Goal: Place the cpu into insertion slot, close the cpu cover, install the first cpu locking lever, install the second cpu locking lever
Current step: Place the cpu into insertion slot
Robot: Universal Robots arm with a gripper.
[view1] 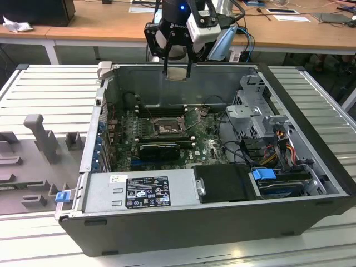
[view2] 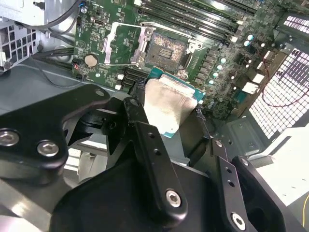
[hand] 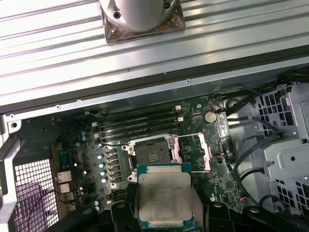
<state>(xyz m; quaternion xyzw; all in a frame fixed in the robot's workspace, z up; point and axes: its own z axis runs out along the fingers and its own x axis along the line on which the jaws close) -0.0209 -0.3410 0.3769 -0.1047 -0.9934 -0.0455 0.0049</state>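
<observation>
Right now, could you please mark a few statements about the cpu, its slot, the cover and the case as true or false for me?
1. The claw is shut on the cpu. True.
2. The cpu already sits in the insertion slot. False: the claw holds it in the air, apart from the slot, which lies bare.
3. The cpu cover is swung open beside the slot. True.
4. The computer case has its side panel on. False: it lies open, with the motherboard showing.
</observation>
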